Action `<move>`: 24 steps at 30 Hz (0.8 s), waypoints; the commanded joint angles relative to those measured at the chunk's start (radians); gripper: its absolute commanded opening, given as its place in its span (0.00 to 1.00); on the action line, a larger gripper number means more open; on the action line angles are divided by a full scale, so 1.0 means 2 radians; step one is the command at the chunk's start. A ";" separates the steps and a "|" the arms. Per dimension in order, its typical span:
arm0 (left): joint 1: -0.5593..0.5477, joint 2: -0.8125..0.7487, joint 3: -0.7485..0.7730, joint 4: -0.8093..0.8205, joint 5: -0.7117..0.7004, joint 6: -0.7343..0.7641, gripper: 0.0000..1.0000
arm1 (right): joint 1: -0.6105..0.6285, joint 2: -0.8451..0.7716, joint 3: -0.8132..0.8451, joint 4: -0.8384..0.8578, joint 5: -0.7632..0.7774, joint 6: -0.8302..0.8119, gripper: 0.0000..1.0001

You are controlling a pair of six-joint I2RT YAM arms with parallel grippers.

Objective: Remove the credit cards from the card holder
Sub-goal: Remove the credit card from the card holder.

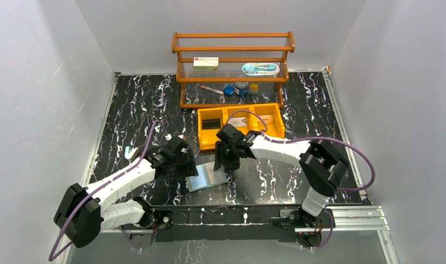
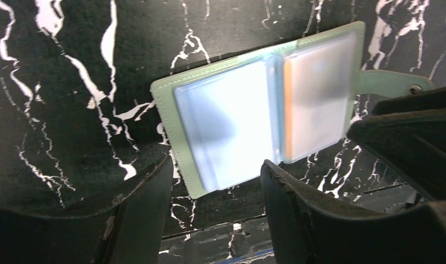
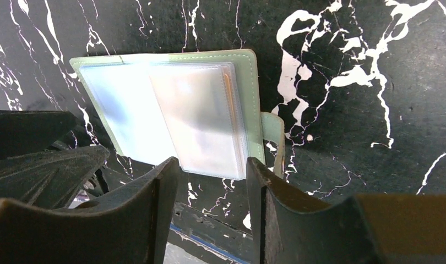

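Observation:
The card holder [image 1: 207,177] lies open and flat on the black marble table between my two grippers. It is sage green with clear blue-tinted pockets [image 2: 226,126] and a snap tab [image 2: 397,82]. An orange-tan credit card [image 2: 287,110] shows through the right pocket stack; it shows faintly in the right wrist view [image 3: 227,93]. Other cards cannot be made out. My left gripper [image 1: 181,164] is open and empty just left of the holder, fingers [image 2: 154,187] over its near left corner. My right gripper [image 1: 226,163] is open and empty at its right page [image 3: 199,115].
An orange three-compartment bin [image 1: 240,124] stands just behind the right gripper. Behind it is a wooden rack [image 1: 232,66] with a white box [image 1: 205,64] and small items. A small pale object [image 1: 132,153] lies left of the left arm. Grey walls enclose the table.

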 commanded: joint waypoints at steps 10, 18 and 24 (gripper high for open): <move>0.001 0.015 -0.016 0.004 0.024 -0.002 0.54 | 0.001 0.017 0.028 0.023 -0.026 -0.009 0.52; 0.001 0.013 -0.028 0.009 0.031 -0.003 0.49 | 0.001 0.043 0.021 0.028 -0.034 -0.008 0.52; 0.001 0.029 -0.034 0.021 0.049 -0.003 0.44 | 0.001 0.052 0.020 0.043 -0.058 -0.010 0.48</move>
